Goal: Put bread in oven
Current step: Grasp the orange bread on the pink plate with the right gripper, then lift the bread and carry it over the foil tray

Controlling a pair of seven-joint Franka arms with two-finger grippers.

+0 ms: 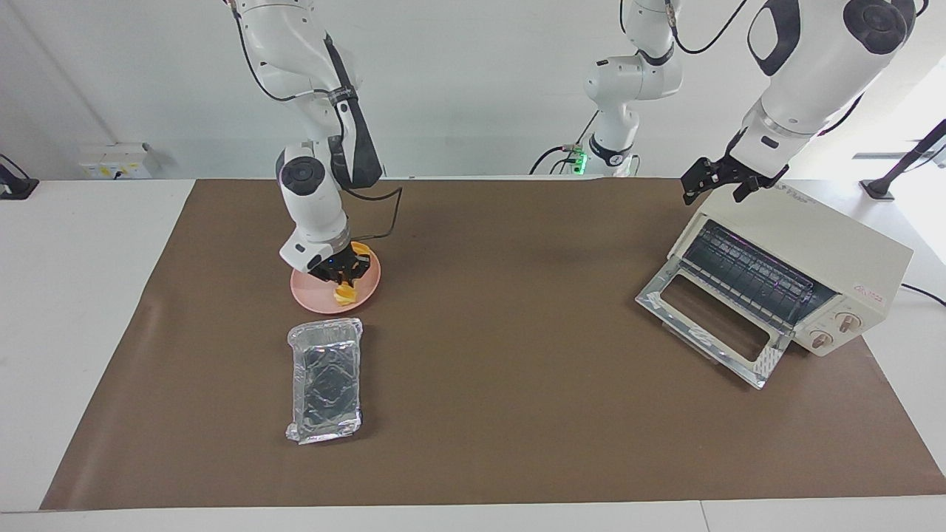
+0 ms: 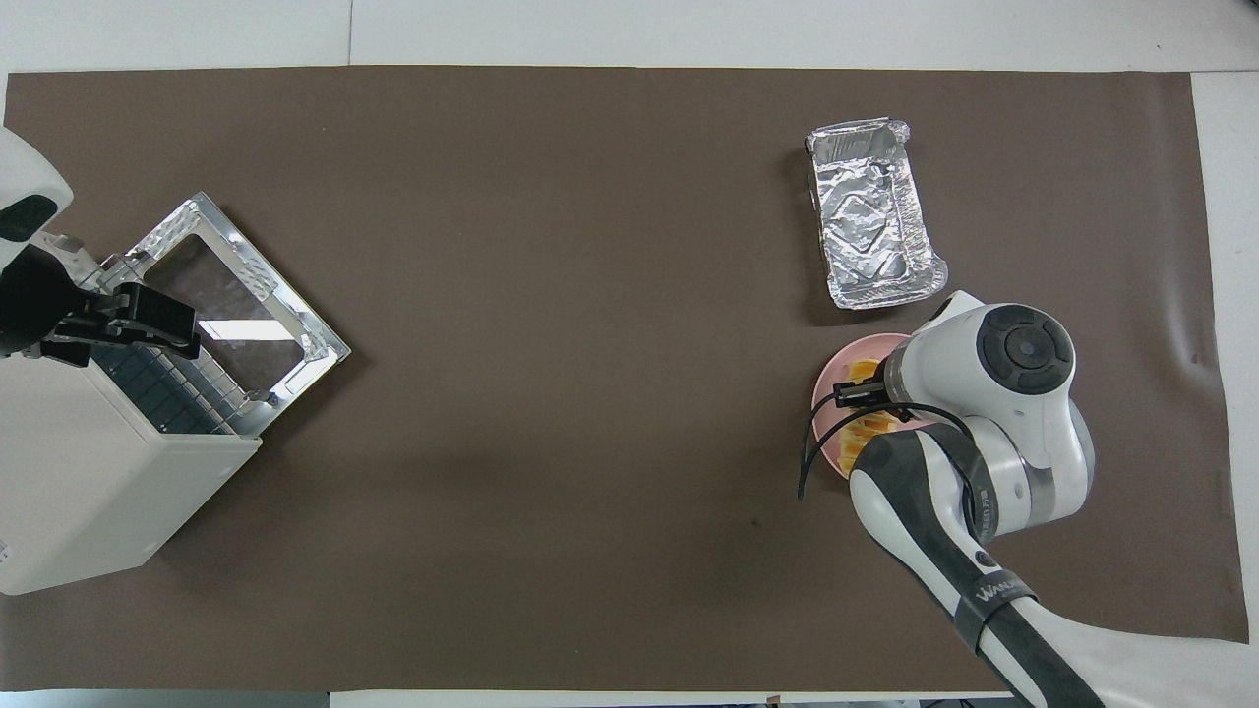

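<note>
The yellow-orange bread (image 1: pixel 344 296) lies on a round pink plate (image 1: pixel 305 298) toward the right arm's end of the table. My right gripper (image 1: pixel 341 276) is down on it, fingers drawn in against the loaf's sides. In the overhead view the right arm's wrist covers most of the bread (image 2: pixel 865 372) and plate (image 2: pixel 828 383). The cream-white oven (image 1: pixel 820 244) stands toward the left arm's end, its glass door (image 1: pixel 711 330) dropped open. My left gripper (image 1: pixel 714 183) hangs open over the oven's top front edge (image 2: pixel 148 320), holding nothing.
A crinkled silver foil tray (image 1: pixel 325 380) lies beside the plate, farther from the robots. A brown mat (image 1: pixel 517 384) covers the table. A third white arm (image 1: pixel 628 81) stands at the robots' end, between the two bases.
</note>
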